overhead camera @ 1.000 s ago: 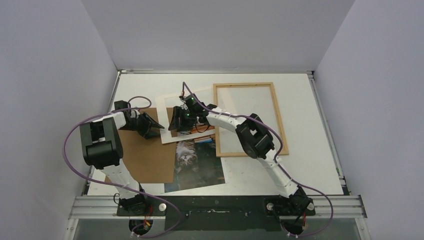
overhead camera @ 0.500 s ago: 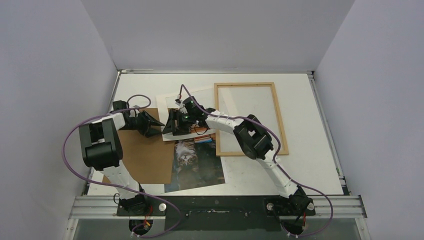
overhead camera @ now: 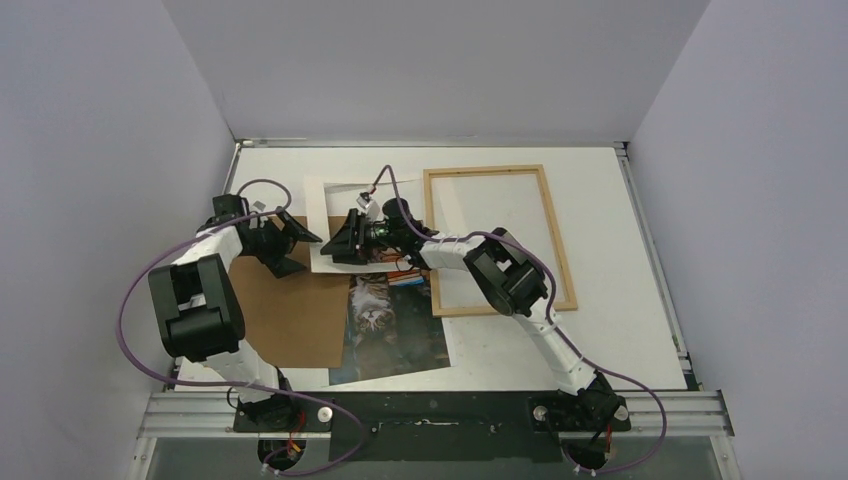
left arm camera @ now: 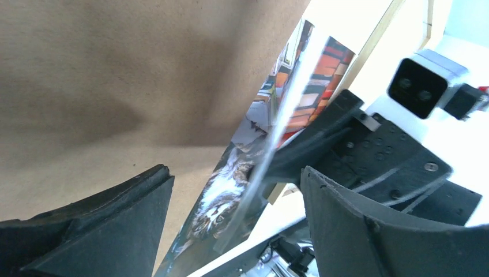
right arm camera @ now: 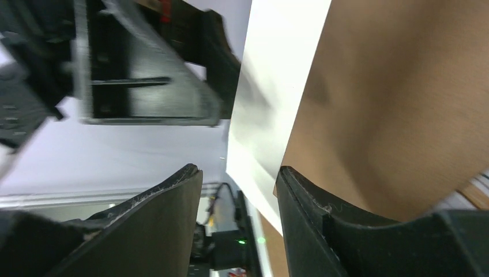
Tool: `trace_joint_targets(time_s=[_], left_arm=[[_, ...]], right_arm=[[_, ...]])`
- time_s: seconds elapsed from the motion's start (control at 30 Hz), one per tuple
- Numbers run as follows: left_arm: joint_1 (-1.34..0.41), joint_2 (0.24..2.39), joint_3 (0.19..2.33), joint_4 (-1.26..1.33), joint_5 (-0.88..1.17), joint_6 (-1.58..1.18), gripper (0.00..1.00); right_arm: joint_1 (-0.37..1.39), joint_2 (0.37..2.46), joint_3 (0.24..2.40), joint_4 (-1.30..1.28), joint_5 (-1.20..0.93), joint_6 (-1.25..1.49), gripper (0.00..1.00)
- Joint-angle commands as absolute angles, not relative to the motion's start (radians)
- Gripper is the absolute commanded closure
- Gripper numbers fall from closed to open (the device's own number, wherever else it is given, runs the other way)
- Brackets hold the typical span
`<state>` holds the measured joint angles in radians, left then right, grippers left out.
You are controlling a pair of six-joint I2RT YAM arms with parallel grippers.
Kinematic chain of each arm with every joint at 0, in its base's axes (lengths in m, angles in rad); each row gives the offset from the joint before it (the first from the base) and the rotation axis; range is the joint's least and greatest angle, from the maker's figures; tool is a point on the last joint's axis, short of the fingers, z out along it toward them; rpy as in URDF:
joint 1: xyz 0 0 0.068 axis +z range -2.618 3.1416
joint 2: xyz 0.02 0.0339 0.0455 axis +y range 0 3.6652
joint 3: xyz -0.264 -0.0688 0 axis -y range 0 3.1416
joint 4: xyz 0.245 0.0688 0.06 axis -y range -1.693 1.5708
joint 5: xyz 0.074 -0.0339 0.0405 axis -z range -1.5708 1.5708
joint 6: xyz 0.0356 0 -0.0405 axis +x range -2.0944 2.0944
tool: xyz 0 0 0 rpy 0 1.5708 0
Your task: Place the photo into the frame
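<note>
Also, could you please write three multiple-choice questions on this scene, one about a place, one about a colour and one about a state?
1. Where does the glossy rectangular cat photo lie relative to the thin light-wood rectangular frame?
A. Inside it
B. Flat on the table, outside it, on the left arm's side
C. Leaning upright against it

2. What colour is the flat cardboard backing board under the left gripper?
A. Green
B. Brown
C. Black

3. How do the left gripper's fingers stand?
A. Shut on the photo
B. Shut on the frame
C. Apart, gripping nothing

Answers:
1. B, since the top view shows the photo lying beside the frame's left rail and only bare table inside the frame.
2. B, since the board is plain brown in the top and left wrist views.
3. C, since the left wrist view shows a wide gap between the fingers.
</note>
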<state>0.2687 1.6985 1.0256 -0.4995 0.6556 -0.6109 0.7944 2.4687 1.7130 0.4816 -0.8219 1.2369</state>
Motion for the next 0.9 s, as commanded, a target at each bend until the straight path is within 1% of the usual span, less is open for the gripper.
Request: trace_joint_targets(time_s=[0.0,0.1,0.3,0.37,0.43,0.5,0.6,0.7,0.77,0.87], left_arm=[[0.278,1.594,1.068,-0.5,0.564,-0.574,0.18],[0.279,1.582,1.07,-0.458,0.584,-0.59,0.16],[0.28,1.656,1.084,-0.287,0.791,-0.66,0.16],[0.28,1.668,1.091,-0.249,0.806,-0.672,0.16],[0.279,1.691,1.094,-0.217,0.835,-0.712,0.2],[0.279,1.718,1.1,-0.184,0.869,-0.754,0.3],[0.279,1.738,1.104,-0.129,0.899,-0.805,0.5],[0.279,1.746,1.139,-0.139,0.901,-0.79,0.68],[0.278,1.753,1.165,-0.163,0.906,-0.766,0.77],[0.277,1.756,1.201,-0.206,0.908,-0.732,0.99]], right_arm=[[0.763,2.476,1.704,0.984,-0.873,1.512,0.5],[0.76,2.467,1.701,1.004,-0.887,1.518,0.51],[0.767,2.459,1.697,0.986,-0.895,1.504,0.51],[0.768,2.464,1.703,0.986,-0.901,1.508,0.51],[0.769,2.468,1.712,0.985,-0.907,1.509,0.51],[0.769,2.47,1.72,0.96,-0.914,1.498,0.52],[0.767,2.457,1.718,0.898,-0.922,1.452,0.52],[0.763,2.418,1.711,0.765,-0.92,1.347,0.52],[0.759,2.391,1.707,0.644,-0.911,1.254,0.52],[0.744,2.332,1.69,0.498,-0.875,1.131,0.51]])
